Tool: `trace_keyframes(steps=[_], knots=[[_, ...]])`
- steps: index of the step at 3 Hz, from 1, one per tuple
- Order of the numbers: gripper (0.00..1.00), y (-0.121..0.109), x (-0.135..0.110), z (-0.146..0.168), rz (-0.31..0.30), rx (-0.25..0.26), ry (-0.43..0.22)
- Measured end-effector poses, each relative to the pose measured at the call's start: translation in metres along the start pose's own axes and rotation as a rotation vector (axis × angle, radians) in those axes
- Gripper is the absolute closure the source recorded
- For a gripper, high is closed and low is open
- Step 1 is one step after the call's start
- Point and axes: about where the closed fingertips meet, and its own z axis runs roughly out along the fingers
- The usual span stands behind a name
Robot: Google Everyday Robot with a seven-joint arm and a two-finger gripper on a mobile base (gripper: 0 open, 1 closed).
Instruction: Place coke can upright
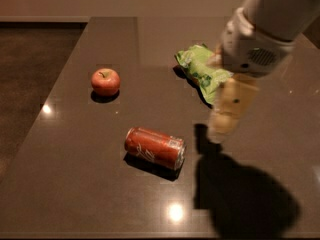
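Note:
The coke can [155,147] is red with white lettering and silver ends. It lies on its side near the middle of the dark table [90,184], its long axis running left to right. My gripper [220,131] hangs from the white arm at the upper right and points down. It is above the table, a little to the right of the can and apart from it. It holds nothing that I can see.
A red apple [105,81] sits at the left rear of the table. A green chip bag [200,73] lies at the rear, partly behind my arm. The table's left edge drops to a dark floor [30,69].

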Motion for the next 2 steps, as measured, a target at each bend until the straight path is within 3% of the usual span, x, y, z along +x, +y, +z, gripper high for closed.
trace_keyframes(steps=[2], knots=[[0.0, 0.036, -0.056, 0.056, 0.06, -0.067, 0.061]])
